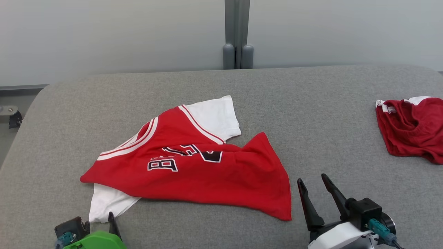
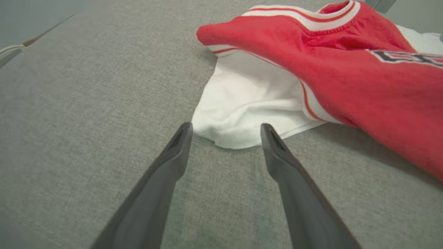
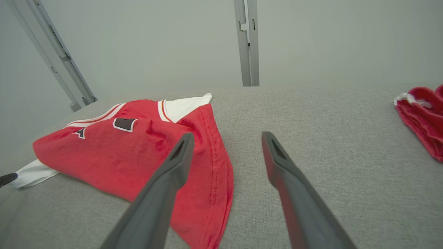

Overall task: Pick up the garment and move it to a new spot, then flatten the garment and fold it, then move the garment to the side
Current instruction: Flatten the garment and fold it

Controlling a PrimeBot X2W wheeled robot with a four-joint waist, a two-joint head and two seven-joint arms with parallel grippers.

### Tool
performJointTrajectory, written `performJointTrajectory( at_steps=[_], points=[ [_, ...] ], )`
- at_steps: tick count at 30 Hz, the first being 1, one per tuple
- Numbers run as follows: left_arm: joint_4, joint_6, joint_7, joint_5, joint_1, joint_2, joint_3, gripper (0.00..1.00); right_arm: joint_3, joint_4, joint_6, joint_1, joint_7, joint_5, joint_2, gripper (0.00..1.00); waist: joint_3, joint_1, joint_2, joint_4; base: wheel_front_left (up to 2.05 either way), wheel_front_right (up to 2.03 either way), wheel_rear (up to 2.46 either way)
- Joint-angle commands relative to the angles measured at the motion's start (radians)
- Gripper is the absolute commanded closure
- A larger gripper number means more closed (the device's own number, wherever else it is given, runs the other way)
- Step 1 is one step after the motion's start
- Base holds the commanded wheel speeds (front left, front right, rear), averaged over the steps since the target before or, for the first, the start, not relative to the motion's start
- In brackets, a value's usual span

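**Garment (image 1: 193,169) in a heap, both pincers wide and empty**

And the garment lies rumpled on the grey tabletop (image 1: 311,100), left of centre, its chest print creased into a fold. One white far sleeve (image 1: 216,116) is flung out at the back. The near sleeve (image 2: 242,100) pokes out from under the red body at the front. Off at the right edge sits a darker red cloth (image 1: 412,128), well apart from the action.

Left pincer (image 2: 225,127) is down low at the near left, jaws spread full, nothing in them, tips right at the edge of that near sleeve. Right pincer (image 1: 313,180) is just as wide and just as empty, hovering just beside the hem corner (image 1: 282,207); no contact that I can make out.

How will it handle? It looks like a light, limp knit with no stiffness at all. It should sag and drape from any pinch, and drag a little on the woven surface rather than slide. It isn't fragile. The catch is layers: front and back lie on each other, so a shallow pinch may lift only one.

Best holds, I'd say, are the near sleeve's edge for the left and the stitched hem corner for the right. Those are thicker edges to bite on, and they sit well apart, so the cloth hangs spread rather than bunched.
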Motion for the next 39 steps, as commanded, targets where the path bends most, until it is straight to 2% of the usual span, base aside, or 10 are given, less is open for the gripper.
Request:
performJointTrajectory(
  at_steps=[1,6,15,16,17,18,19,20,29,39],
  points=[
    [0.019,0.007,0.015,-0.012,-0.021,0.008,0.008,0.0,0.014,0.009,-0.001,-0.008,-0.003,0.007,-0.002,0.0,0.004,0.0,0.0,-0.004,0.0,0.0,0.0],
    [0.072,0.004,0.018,-0.043,-0.05,0.013,0.032,0.0,0.063,0.039,-0.001,-0.018,-0.002,0.025,-0.002,0.0,0.021,0.0,0.0,-0.012,0.0,0.0,0.0],
    [0.143,-0.038,-0.019,-0.081,-0.104,0.019,0.047,0.0,0.097,0.089,-0.001,-0.038,-0.003,0.035,-0.002,0.0,0.042,0.0,0.0,-0.015,0.0,0.0,0.0],
    [0.153,-0.044,-0.014,-0.083,-0.11,0.02,0.044,0.05,0.099,0.097,-0.001,-0.042,-0.002,0.038,-0.002,0.0,0.043,0.0,0.0,-0.014,0.0,0.0,0.0],
    [0.166,-0.051,-0.011,-0.082,-0.117,0.021,0.04,0.41,0.101,0.109,-0.001,-0.045,-0.003,0.04,-0.002,0.0,0.045,0.0,0.0,-0.014,0.0,0.0,0.0],
    [0.176,-0.059,-0.008,-0.085,-0.122,0.019,0.037,0.63,0.101,0.122,-0.001,-0.047,-0.003,0.04,-0.002,0.0,0.046,0.0,0.0,-0.014,0.0,0.0,0.0],
    [0.187,-0.064,-0.009,-0.09,-0.128,0.016,0.036,0.93,0.098,0.138,-0.001,-0.049,-0.003,0.039,-0.002,0.0,0.047,0.0,0.0,-0.013,0.0,0.0,0.0],
    [0.194,-0.07,-0.01,-0.091,-0.132,0.015,0.035,1.0,0.096,0.152,-0.001,-0.052,-0.003,0.044,-0.002,0.0,0.048,0.0,0.0,-0.013,0.0,0.0,0.0],
    [0.221,-0.101,-0.068,-0.094,-0.164,0.003,0.018,1.0,0.104,0.299,-0.001,-0.096,0.016,0.092,-0.002,0.0,0.056,0.0,0.0,0.005,0.0,0.0,0.0],
    [0.182,-0.11,-0.104,-0.077,-0.176,-0.002,-0.007,1.0,0.157,0.438,-0.001,-0.161,0.053,0.11,-0.002,0.0,0.058,0.0,0.0,0.036,0.0,0.0,0.0]
  ],
)
